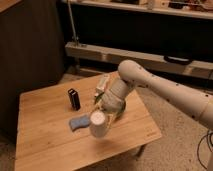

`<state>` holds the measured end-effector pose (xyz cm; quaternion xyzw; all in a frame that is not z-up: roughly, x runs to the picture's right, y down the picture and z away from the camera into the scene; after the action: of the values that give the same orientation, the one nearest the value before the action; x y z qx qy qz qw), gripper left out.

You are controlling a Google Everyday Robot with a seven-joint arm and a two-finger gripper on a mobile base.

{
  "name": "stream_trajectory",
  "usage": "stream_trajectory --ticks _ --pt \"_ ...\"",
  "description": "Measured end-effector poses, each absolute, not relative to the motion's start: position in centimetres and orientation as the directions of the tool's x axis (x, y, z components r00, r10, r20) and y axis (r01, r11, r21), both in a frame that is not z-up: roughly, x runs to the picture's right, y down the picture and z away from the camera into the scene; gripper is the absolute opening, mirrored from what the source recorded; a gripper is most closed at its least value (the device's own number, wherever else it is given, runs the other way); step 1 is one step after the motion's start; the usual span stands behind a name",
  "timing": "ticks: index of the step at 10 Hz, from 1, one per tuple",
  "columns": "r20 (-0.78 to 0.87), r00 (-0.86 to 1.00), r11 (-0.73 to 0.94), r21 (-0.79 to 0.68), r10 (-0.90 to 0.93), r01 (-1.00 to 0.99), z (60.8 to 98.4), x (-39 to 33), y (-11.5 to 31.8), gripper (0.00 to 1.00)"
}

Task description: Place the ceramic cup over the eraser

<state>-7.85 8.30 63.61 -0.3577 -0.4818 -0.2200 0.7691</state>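
The white ceramic cup (97,124) hangs tilted above the wooden table (45,145), its closed end facing the camera. My gripper (104,116) is shut on it at the end of the white arm (165,90), which reaches in from the right. The black eraser (74,98) stands upright on the table, up and to the left of the cup and apart from it. The cup hovers just right of a wavy blue pad (78,122).
A flat white bar (102,82) lies near the table's far edge behind the gripper. Dark shelving with a metal rail (100,50) runs along the back. The table's front right corner (150,132) lies close to the arm.
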Motion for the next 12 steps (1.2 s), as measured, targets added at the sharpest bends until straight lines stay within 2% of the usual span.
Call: stream_trajectory --ticks 5,7,9,12 --pt "0.900 0.435 0.701 -0.323 0.020 0.636 66.9 -15.2 -0.1 0.00" --pt "0.892 0.449 0.721 -0.342 0.048 0.603 69.9 -16.5 -3.3 0.00" --pt "0.885 0.460 0.727 -0.361 0.070 0.584 72.5 -17.8 -4.8 0.00" --pt "0.872 0.478 0.718 -0.398 0.103 0.571 75.7 -18.1 -4.7 0.00"
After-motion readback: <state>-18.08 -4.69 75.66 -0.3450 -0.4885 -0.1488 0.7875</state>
